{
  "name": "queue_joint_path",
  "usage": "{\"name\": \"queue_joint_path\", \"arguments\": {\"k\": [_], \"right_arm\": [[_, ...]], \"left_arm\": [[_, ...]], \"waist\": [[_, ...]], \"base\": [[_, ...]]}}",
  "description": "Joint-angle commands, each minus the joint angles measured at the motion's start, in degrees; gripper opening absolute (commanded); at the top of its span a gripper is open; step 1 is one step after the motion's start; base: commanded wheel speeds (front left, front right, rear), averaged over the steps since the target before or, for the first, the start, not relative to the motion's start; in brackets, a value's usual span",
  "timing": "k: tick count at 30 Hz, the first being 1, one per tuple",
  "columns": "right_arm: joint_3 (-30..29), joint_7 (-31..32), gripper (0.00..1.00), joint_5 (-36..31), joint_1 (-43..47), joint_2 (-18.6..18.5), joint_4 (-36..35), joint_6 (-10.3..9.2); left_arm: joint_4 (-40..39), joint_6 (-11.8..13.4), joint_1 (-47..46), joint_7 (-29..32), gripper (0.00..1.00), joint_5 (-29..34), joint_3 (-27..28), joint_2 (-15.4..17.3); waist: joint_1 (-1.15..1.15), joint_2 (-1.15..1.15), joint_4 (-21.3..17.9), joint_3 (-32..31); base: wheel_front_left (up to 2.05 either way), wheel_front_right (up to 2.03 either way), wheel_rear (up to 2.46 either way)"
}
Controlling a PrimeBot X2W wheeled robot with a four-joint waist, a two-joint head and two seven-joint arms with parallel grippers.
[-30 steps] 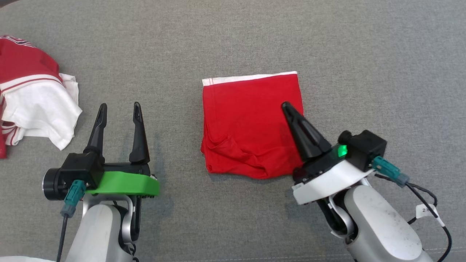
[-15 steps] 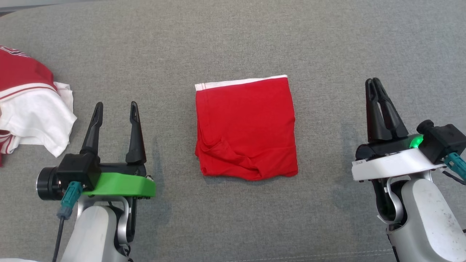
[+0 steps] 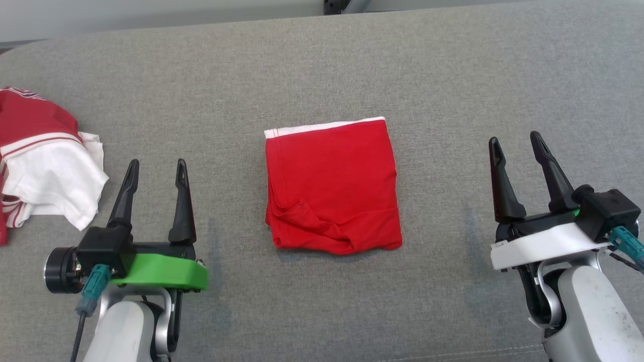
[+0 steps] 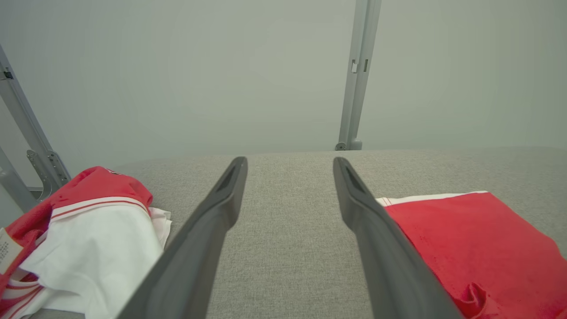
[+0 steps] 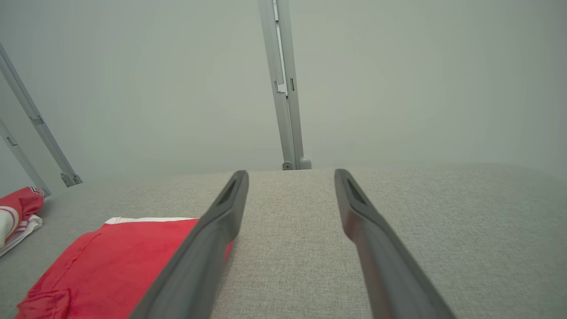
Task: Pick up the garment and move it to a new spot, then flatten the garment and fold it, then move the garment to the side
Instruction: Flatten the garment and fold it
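Between the two tools, on the grey cloth-covered worktop (image 3: 322,60), the red garment (image 3: 332,186) is laid as a folded, roughly square packet. A white band (image 3: 324,127) is noted along the edge farthest from the tools. The near edge is puckered and lumpy, with a loose fold at the corner nearer the left tool.

Left tool (image 3: 157,163): jaws spread wide, nothing held, fingers pointed away from the robot, bare cloth between it and the garment.
Right tool (image 3: 514,138): jaws likewise spread wide, nothing held, set well apart from the garment on the other side. The garment is touched by neither tool.

On the outer side of the left tool, a heap of red-and-white clothes (image 3: 50,171) is seen, well apart from the garment.

Stage, as judged: folding appears done; the shift to the side is taken to be what is left.

Risks noted:
- The packet could be pulled open if only the top layer is pinched; the layers look thin and slack, and the near edge is loose.
- Folds could be dragged askew if the packet is slid over the rough cloth rather than lifted.
- With a one-sided grip, the free half would likely droop and unfold.
- If carried past the left tool, the packet could be muddled with the heap.
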Motion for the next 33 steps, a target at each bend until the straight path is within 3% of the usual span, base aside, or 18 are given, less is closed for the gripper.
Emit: {"name": "queue_joint_path", "arguments": {"k": [1, 15, 33], "right_arm": [[-0.3, 0.4, 1.0, -0.2, 1.4, -0.4, 0.3, 0.0], [-0.5, 4.4, 1.0, -0.4, 7.3, -1.2, 0.1, 0.0], [-2.3, 8.0, 1.0, -0.6, 14.2, -1.0, -4.1, 0.0]], "left_arm": [[0.0, 0.0, 1.2, 0.2, 1.0, -0.3, 0.0, 0.7], [-1.3, -1.1, 7.3, 1.7, 1.0, -1.5, 1.0, 5.1], [-6.7, 0.5, 15.8, 5.1, 1.0, -2.7, -0.4, 5.7]], "waist": [[0.0, 0.0, -0.5, -2.2], [0.0, 0.0, -1.4, -9.6], [0.0, 0.0, -2.4, -14.7]], "base": [[0.0, 0.0, 0.0], [0.0, 0.0, 0.0], [0.0, 0.0, 0.0]]}}
